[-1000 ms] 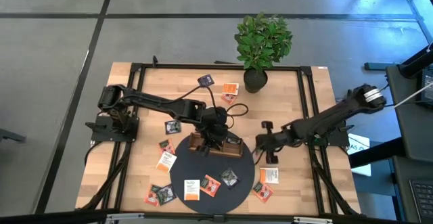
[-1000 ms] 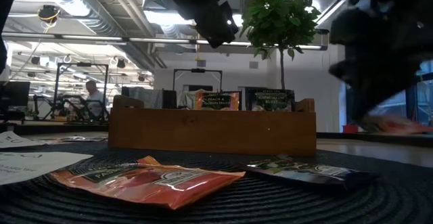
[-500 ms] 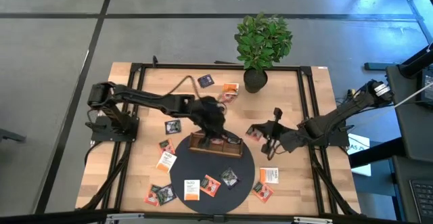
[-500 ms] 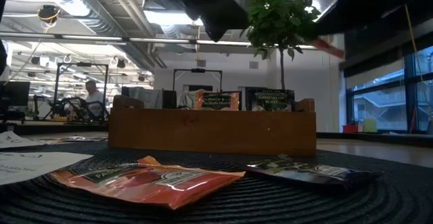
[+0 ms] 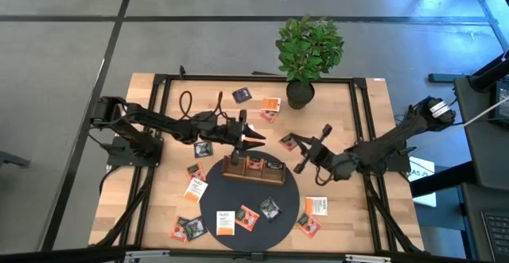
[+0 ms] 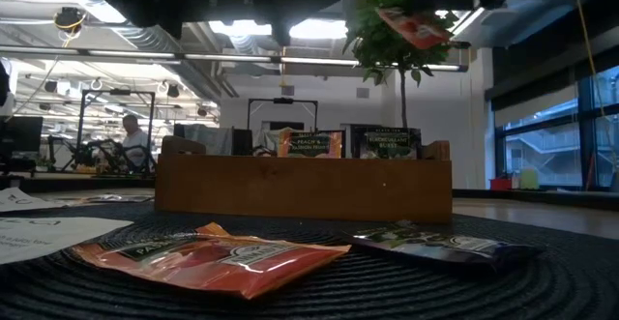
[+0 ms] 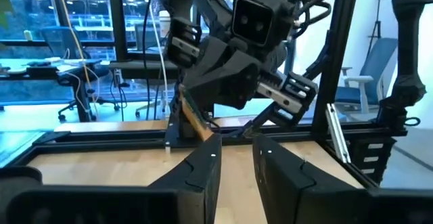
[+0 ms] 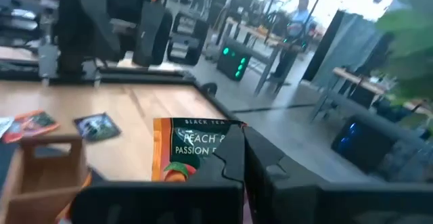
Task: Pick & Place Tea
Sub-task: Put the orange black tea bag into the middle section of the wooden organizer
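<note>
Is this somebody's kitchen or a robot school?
Probably a robot lab in an open office: metal-framed workbench, ceiling ducts, desks and office chairs behind, a person at another rig.

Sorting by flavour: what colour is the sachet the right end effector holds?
Orange sachet, clearest in the right wrist view.

Both arms are matte black, built from slim tubular links with chunkier joint housings. The left arm (image 5: pixel 159 122) trails a loose black cable looping above its forearm. The right arm (image 5: pixel 382 145) ends at a pale grey cap on its shoulder joint. On the right arm's wrist sits a boxy black camera housing (image 7: pixel 260 15) with 2 lenses, above ribbed finger rails.
</note>
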`<state>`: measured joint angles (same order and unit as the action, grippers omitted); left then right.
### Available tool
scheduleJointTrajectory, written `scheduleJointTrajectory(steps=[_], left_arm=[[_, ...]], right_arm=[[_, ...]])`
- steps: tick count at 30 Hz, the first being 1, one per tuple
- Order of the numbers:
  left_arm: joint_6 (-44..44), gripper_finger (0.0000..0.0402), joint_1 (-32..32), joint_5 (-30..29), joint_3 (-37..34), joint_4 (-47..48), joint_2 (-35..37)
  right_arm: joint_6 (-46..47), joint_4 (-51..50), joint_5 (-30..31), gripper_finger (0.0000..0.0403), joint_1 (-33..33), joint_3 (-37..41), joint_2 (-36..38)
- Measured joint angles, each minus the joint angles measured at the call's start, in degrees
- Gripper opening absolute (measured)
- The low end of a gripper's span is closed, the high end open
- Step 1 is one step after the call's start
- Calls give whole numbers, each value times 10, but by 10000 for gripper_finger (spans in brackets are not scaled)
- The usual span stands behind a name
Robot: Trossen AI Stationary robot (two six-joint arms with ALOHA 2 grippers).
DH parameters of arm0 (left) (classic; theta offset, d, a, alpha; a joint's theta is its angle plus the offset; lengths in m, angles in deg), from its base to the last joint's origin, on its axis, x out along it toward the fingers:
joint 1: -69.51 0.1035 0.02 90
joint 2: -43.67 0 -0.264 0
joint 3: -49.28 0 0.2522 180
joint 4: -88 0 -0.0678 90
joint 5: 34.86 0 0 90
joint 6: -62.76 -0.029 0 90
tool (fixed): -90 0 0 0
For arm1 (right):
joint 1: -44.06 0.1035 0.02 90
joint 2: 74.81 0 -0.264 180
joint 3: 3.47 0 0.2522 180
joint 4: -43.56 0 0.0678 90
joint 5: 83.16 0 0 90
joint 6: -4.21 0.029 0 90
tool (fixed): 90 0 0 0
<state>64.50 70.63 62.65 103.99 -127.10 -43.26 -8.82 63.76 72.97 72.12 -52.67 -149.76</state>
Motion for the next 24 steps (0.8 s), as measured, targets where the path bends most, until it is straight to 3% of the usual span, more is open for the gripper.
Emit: scheduleJointTrajectory(steps=[9,19,24], left_arm=[[6,83,0,-3,0,1,0],[5,86,0,-7,0,2,0],[5,86,-1,-36,0,2,0]], right_arm=[[-125,199,-48,0,-30,0,-76],[-128,242,-93,0,-50,-1,-91],[-127,247,-118,0,-60,-1,-91]])
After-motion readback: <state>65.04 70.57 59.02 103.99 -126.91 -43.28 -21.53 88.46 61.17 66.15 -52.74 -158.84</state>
